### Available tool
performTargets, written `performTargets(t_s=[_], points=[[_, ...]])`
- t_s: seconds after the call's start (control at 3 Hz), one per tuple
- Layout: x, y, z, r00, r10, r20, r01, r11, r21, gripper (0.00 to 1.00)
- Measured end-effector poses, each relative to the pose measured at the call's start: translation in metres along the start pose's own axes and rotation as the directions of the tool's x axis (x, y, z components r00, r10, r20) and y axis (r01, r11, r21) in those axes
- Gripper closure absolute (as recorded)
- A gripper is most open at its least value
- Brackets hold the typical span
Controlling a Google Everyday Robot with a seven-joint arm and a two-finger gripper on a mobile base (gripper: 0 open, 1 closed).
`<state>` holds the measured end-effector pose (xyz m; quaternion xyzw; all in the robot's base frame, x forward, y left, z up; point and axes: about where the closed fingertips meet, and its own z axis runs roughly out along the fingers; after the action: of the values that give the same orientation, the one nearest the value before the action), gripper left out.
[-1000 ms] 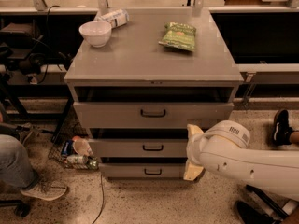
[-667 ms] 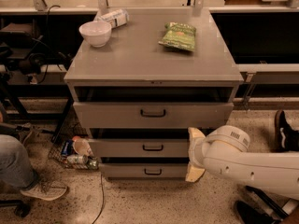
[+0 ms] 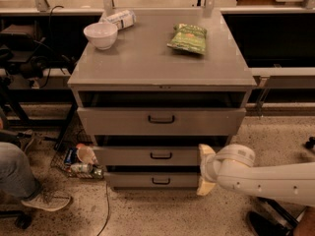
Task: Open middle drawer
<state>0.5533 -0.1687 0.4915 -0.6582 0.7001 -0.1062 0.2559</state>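
Observation:
The grey cabinet (image 3: 147, 73) has three drawers stacked, each with a small black bar handle. The middle drawer (image 3: 128, 156) has a medium-height front with its handle (image 3: 161, 155) centred, and a dark gap shows above the front. The taller top drawer (image 3: 118, 122) sits above it and the slim bottom drawer (image 3: 128, 180) below. My gripper (image 3: 204, 170) is at the right end of the middle and bottom drawer fronts, right of the handle and apart from it. Its cream fingers (image 3: 206, 152) stand spread one above the other, open and empty.
A white bowl (image 3: 101, 35), a lying white bottle (image 3: 120, 18) and a green snack bag (image 3: 188, 37) rest on the cabinet top. A person's leg and shoe (image 3: 29, 193) are at the left. Bottles (image 3: 83, 167) lie in a wire basket beside the cabinet.
My arm and gripper have sunk slightly lower beside the drawer fronts. The drawers have not moved.

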Motion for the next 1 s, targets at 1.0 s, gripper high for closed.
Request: performTargets(t_s=[1.0], points=[[-0.019,-0.01,0.091,1.0,-0.009,0.014,0.009,0.9991,0.041,0.0]])
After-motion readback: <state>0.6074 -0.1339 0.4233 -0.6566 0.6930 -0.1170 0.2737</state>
